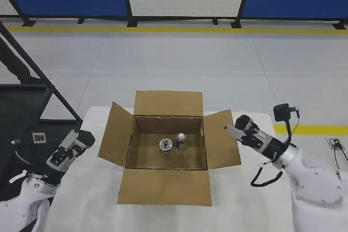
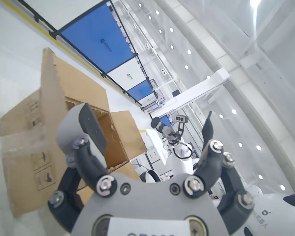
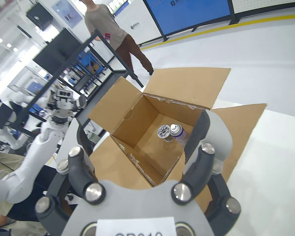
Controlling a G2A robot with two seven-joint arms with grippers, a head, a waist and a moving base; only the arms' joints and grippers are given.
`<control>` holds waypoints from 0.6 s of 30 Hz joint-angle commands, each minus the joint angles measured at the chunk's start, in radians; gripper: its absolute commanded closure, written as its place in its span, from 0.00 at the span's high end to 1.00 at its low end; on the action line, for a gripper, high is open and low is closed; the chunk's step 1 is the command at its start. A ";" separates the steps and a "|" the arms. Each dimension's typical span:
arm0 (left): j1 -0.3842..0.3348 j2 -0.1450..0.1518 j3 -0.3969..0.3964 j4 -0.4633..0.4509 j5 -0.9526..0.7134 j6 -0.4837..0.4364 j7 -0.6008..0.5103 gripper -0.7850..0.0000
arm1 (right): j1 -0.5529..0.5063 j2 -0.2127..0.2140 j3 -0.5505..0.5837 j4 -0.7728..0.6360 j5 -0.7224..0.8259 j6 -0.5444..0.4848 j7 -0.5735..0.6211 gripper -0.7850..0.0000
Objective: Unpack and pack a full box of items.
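Observation:
An open cardboard box (image 1: 168,185) stands mid-table with all its flaps folded outward. On its floor stand a small round tin (image 1: 165,144) and, beside it, a spray can (image 1: 181,141); the right wrist view shows the tin (image 3: 164,132) and the spray can (image 3: 179,133) too. My left gripper (image 1: 84,138) hovers off the box's left flap, open and holding nothing (image 2: 147,126). My right gripper (image 1: 231,129) sits just above the right flap, open and holding nothing (image 3: 141,133), and looks down into the box (image 3: 147,121). The box's outer wall (image 2: 27,133) is in the left wrist view.
The white table (image 1: 93,191) has bare surface on both sides of the box. A black metal rack (image 1: 23,98) stands off the table's left edge. Blue and white partition panels (image 1: 69,7) line the far floor behind a yellow line.

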 commanded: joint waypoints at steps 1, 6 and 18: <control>-0.023 0.000 0.017 0.039 0.002 0.018 -0.011 1.00 | -0.017 0.008 0.054 0.045 0.108 -0.024 0.013 1.00; -0.071 -0.003 0.062 0.099 -0.007 0.028 -0.039 1.00 | -0.043 0.031 0.142 0.162 0.257 -0.080 0.057 1.00; -0.119 -0.007 0.141 0.102 0.025 0.040 -0.090 1.00 | -0.004 0.067 0.057 0.261 0.109 -0.067 0.078 1.00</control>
